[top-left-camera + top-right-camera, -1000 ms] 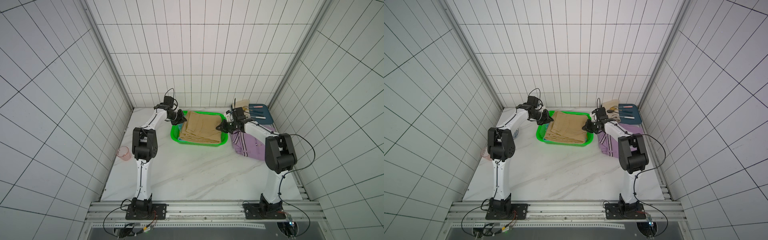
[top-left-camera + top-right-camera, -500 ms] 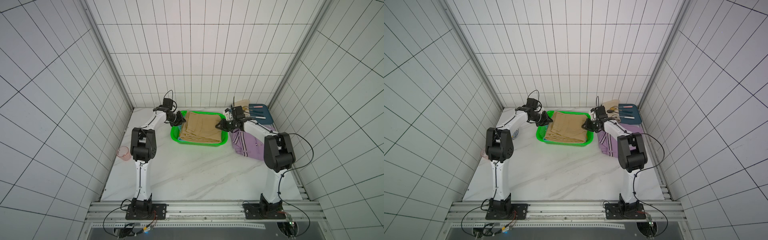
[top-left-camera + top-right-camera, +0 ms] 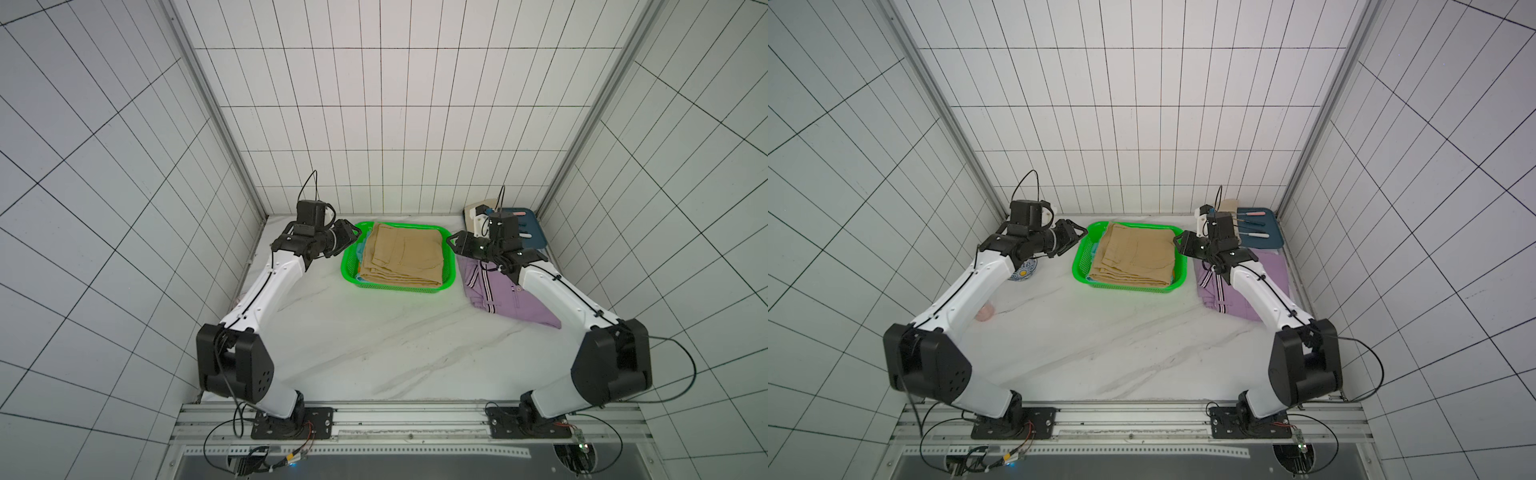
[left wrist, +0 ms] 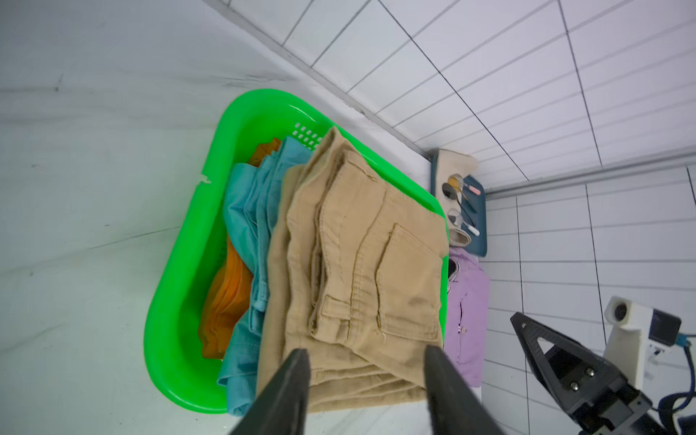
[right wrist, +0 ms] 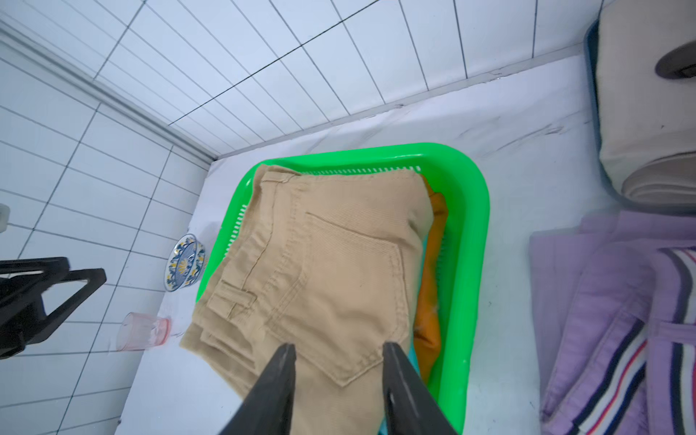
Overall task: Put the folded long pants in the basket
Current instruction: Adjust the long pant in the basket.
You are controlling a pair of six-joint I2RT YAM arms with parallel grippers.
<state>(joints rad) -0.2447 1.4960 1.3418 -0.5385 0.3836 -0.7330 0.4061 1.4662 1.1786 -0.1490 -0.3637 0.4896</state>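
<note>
The green basket stands at the back middle of the table. In it lie the folded long pants in a stack. The khaki pair is on top, and one of its edges overhangs the rim. Under it show a light blue pair and an orange pair. A lilac pair lies on the table right of the basket. My left gripper is open at the basket's left end. My right gripper is open at its right end. Both are empty.
A dark blue tray with cutlery and a cream cloth roll stands in the back right corner. A blue-patterned bowl and a pink cup are on the left, under my left arm.
Both grippers have opened and drawn back outward from the ends of the khaki pants, which now lie loose on the stack in the basket.
</note>
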